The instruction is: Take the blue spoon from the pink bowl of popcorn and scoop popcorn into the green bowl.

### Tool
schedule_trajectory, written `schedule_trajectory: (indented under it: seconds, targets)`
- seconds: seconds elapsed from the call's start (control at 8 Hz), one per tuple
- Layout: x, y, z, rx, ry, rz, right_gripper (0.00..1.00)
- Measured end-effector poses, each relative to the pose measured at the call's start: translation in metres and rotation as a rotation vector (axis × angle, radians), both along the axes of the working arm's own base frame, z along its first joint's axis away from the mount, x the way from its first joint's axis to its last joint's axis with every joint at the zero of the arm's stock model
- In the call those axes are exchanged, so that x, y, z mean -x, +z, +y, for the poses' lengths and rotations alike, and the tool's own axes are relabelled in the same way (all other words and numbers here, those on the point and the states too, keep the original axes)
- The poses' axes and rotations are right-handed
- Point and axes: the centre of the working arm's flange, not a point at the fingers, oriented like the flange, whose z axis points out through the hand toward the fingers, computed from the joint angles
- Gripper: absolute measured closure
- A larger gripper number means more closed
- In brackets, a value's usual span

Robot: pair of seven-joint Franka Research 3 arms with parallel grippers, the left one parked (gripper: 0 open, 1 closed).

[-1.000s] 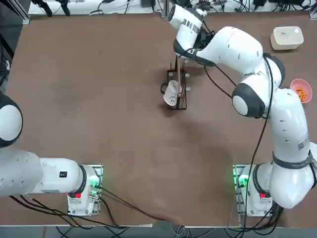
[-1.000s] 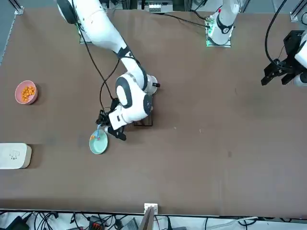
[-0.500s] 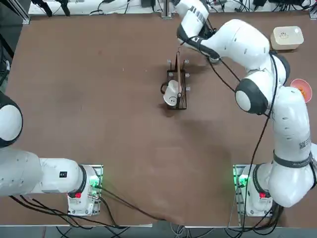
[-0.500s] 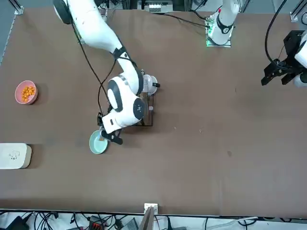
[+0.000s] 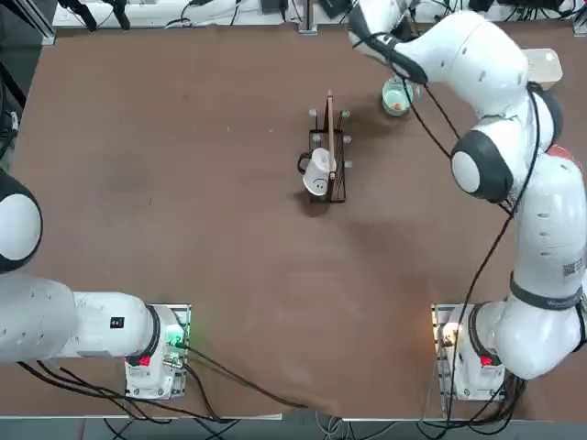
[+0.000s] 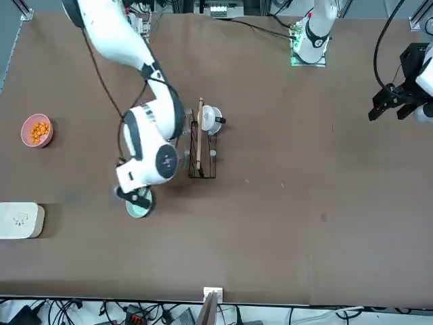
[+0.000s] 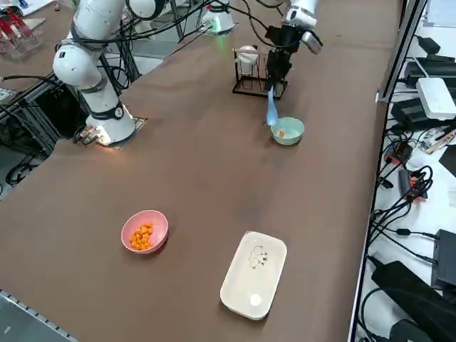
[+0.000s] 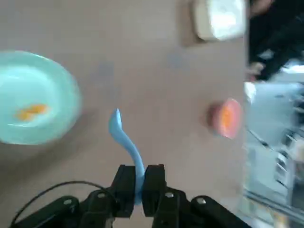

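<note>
My right gripper [image 7: 275,80] is shut on the handle of the blue spoon [image 7: 272,111], which hangs down just beside the green bowl [image 7: 288,132]. In the wrist view the fingers [image 8: 124,184] pinch the spoon [image 8: 124,138], and its scoop end looks empty. The green bowl [image 8: 33,97] holds a few orange popcorn pieces [image 8: 30,112], also seen from overhead in the bowl [image 5: 396,96]. The pink bowl [image 7: 144,231] with the popcorn heap [image 7: 142,236] sits far off toward the robot's right, and in the front view it [image 6: 36,130] is at the left.
A wire rack [image 7: 256,74] holding a white mug [image 7: 247,57] stands right beside the gripper and the green bowl. A white square dish [image 7: 254,275] lies past the pink bowl near the table's far right corner. The forearm covers part of the green bowl [image 6: 139,206] in the front view.
The right arm rose a little and stayed close to the green bowl, carrying the spoon. The bowl, covered before in the top view, now shows with popcorn inside.
</note>
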Motion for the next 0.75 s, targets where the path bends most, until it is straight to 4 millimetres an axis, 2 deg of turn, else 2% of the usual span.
schedule_trajectory:
  seconds: [0.25,0.5,0.75]
  targets:
    - [-0.002,-0.013,-0.06,0.093,-0.085,0.106,0.89]
    - [0.0,-0.04,-0.131,0.184,-0.119,0.166,0.89]
    - [0.022,-0.06,-0.208,0.247,-0.104,0.202,0.89]
